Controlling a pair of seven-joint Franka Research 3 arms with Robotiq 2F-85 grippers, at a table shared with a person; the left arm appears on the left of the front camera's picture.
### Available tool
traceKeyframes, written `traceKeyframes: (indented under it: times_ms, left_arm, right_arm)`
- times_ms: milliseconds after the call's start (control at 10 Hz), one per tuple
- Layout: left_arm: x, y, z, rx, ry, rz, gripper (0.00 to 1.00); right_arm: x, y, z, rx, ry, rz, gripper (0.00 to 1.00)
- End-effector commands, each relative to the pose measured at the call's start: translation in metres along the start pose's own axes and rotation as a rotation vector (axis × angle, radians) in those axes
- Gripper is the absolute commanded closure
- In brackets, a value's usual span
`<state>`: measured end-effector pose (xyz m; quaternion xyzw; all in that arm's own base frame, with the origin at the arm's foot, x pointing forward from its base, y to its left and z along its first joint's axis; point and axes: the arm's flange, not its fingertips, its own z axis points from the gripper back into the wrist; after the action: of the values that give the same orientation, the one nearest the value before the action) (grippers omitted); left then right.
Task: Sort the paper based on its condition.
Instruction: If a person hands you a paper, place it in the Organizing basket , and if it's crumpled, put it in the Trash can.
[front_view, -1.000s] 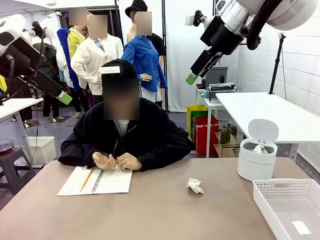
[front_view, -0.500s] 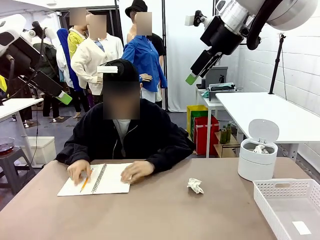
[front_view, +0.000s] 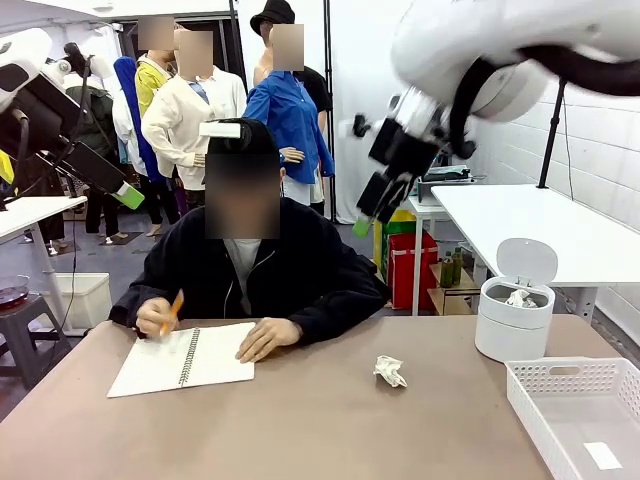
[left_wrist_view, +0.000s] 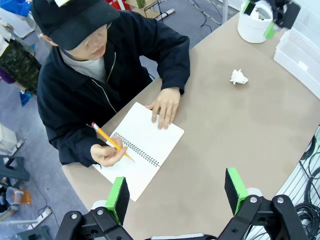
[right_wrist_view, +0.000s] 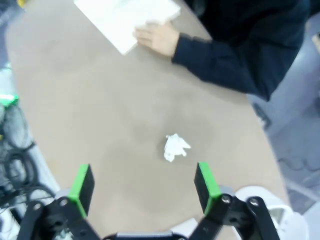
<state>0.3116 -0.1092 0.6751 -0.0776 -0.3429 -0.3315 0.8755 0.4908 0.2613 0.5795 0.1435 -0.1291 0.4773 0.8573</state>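
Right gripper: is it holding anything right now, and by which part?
Nothing is held. The right gripper hangs open above the table, with the crumpled paper lying loose on the table below its jaws.

The brown table (front_view: 330, 430) carries a spiral notebook (front_view: 180, 360) at its far left; right of the notebook lies a crumpled paper (front_view: 390, 371), farther right a round white bin (front_view: 514, 320) and a white basket (front_view: 580, 415)

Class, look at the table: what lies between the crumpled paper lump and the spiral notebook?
Nothing: in the front view the stretch of tabletop between the crumpled paper and the spiral notebook is bare. The person's hand rests on the notebook's right edge.
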Motion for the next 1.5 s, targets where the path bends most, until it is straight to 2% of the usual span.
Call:
traceKeyframes:
  times_ms: [0,200,300,400,700,900,1000,1100,1400]
  left_arm:
    - [0.0,0.001,0.001,-0.001,-0.003,0.003,0.0]
    - [0.0,0.001,0.001,-0.001,-0.003,0.003,0.0]
    - [0.0,0.001,0.001,-0.001,-0.003,0.003,0.0]
    - [0.0,0.001,0.001,-0.001,-0.003,0.003,0.0]
    - [0.0,0.001,0.001,-0.001,-0.003,0.003,0.0]
    - [0.0,0.001,0.001,-0.001,-0.003,0.003,0.0]
    - [0.0,0.001,0.001,-0.001,-0.003,0.003,0.0]
    - [0.0,0.001,0.001,-0.001,-0.003,0.003,0.0]
    - [0.0,0.001,0.001,-0.001,-0.003,0.003,0.0]
  right_arm:
    - [0.01,-0.001,-0.019,-0.041,0.114,-0.04,0.0]
    - [-0.01,-0.006,-0.059,-0.102,0.148,-0.072,0.0]
    - [-0.017,-0.013,-0.069,-0.172,0.166,-0.073,0.0]
    - [-0.024,-0.019,-0.08,-0.19,0.17,-0.087,0.0]
    - [-0.048,-0.015,-0.114,-0.128,0.192,-0.156,0.0]
    - [-0.058,-0.012,-0.135,-0.104,0.198,-0.154,0.0]
    - [-0.06,-0.009,-0.139,-0.073,0.194,-0.153,0.0]
    - [-0.055,-0.017,-0.127,-0.111,0.228,-0.14,0.0]
    - [-0.055,-0.017,-0.127,-0.111,0.228,-0.14,0.0]
